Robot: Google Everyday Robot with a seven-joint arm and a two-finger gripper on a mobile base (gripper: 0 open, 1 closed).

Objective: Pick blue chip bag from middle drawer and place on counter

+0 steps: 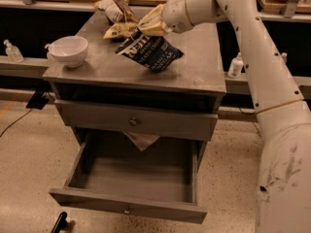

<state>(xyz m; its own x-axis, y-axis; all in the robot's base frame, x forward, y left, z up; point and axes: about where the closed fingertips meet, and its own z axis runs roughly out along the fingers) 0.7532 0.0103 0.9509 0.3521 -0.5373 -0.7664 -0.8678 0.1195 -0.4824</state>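
My gripper is shut on the top edge of the blue chip bag and holds it tilted over the middle of the counter. The bag's lower edge is at or just above the counter surface; I cannot tell whether it touches. The white arm reaches in from the upper right. The middle drawer is pulled out far below the counter, and its box shows nothing inside.
A white bowl stands at the counter's left edge. A yellow-tan chip bag and a white-and-brown striped bag lie at the back, just behind my gripper. The upper drawer front is shut, with pale crumpled material hanging under it.
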